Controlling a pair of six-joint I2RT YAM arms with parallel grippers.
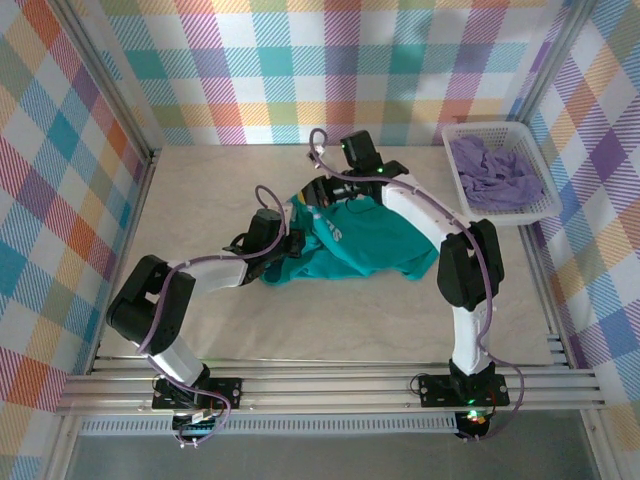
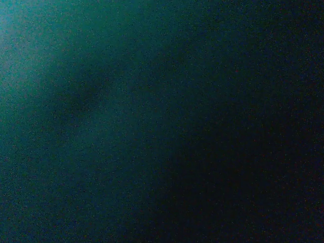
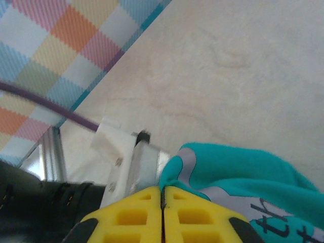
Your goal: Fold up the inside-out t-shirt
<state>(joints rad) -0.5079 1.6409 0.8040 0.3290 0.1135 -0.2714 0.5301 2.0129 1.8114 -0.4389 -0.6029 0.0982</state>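
Note:
The teal-green inside-out t-shirt [image 1: 360, 240] lies bunched in the middle of the table, its pale print [image 1: 329, 226] facing up. My right gripper [image 1: 320, 192] holds the shirt's far left edge; in the right wrist view its yellow fingers [image 3: 126, 217] are pressed together on a fold of teal cloth [image 3: 243, 167] with grey print. My left gripper [image 1: 288, 246] is pushed into the shirt's left side. Dark teal cloth [image 2: 101, 101] covers the left wrist view, so the left fingers are hidden.
A white basket [image 1: 478, 133] at the back right holds the lavender-purple garment [image 1: 497, 172]. Bare table lies left of the shirt [image 1: 190, 200] and in front of it [image 1: 330, 320]. Plaid walls close in three sides; a metal rail runs along the near edge.

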